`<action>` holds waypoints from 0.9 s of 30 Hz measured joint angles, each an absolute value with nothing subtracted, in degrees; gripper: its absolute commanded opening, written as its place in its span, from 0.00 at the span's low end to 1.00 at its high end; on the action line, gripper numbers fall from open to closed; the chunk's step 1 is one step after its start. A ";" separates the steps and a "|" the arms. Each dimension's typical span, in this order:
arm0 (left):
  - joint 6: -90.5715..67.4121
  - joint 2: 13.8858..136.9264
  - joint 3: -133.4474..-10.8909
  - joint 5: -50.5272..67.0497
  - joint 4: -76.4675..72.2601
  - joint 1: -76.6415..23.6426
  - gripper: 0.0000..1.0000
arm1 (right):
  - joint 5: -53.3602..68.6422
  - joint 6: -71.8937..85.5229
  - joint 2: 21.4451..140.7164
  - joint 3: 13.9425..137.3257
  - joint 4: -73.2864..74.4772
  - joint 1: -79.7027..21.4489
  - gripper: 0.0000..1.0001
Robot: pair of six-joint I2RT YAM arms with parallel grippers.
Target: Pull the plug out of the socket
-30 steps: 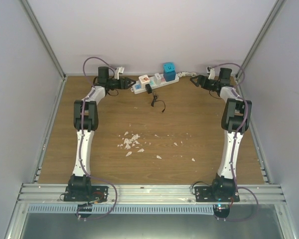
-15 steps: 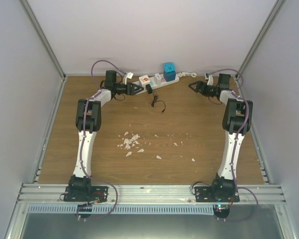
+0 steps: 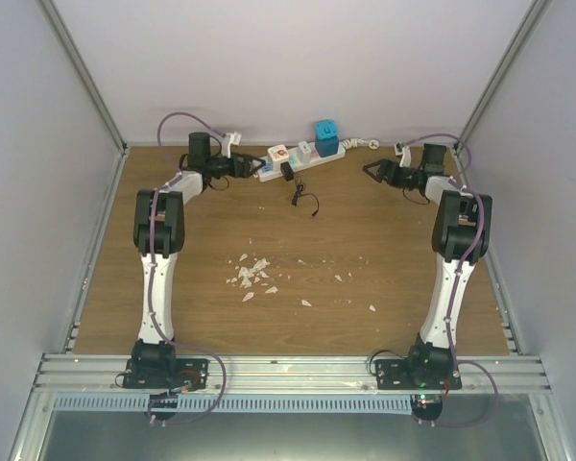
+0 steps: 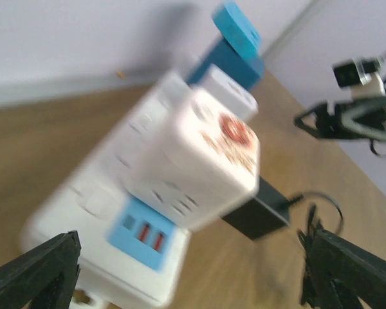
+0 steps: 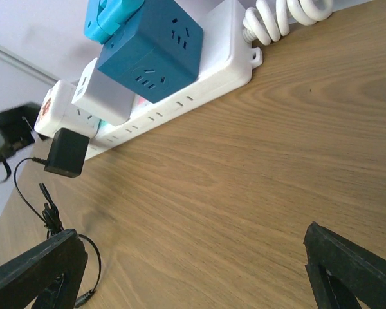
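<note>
The socket, a long white power strip [image 3: 312, 157], lies at the back of the table with its coiled white cord [image 3: 361, 144] at the right end. On it sit a white cube with a red mark [image 3: 277, 154], a small white adapter [image 3: 304, 149] and a blue cube [image 3: 324, 134]. A black plug [image 3: 287, 171] sticks out of its near side, trailing a thin black cord [image 3: 303, 201]. My left gripper [image 3: 252, 168] is open, with the strip's left end [image 4: 103, 193] between its fingers; that view is blurred. My right gripper [image 3: 370, 171] is open and empty, to the right of the strip [image 5: 212, 71].
White crumbs [image 3: 252, 274] are scattered mid-table. The back wall stands just behind the strip. Side walls close in the table at left and right. The black plug [image 5: 67, 153] and its cord [image 5: 48, 212] show in the right wrist view.
My left gripper pushed right toward the strip, then drew back slightly to its left end. My right gripper has moved a little nearer, away from the back corner.
</note>
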State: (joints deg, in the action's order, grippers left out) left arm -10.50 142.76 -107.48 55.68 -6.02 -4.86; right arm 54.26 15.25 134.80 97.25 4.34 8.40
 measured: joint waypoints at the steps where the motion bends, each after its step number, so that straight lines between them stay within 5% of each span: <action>1: -10.81 143.24 -109.14 54.65 -5.89 -4.47 0.99 | 54.26 15.16 134.78 97.12 4.14 8.40 0.93; 13: -13.58 157.47 -130.39 51.29 -2.50 -4.10 0.99 | 54.54 14.83 134.69 95.50 3.79 8.40 0.93; 27: -5.89 147.04 -109.84 56.03 -2.76 -6.72 0.90 | 54.57 14.87 132.88 94.15 3.68 8.29 0.93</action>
State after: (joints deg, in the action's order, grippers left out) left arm -5.89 147.04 -109.84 56.03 -2.76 -6.72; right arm 54.57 14.87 132.88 94.15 3.68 8.29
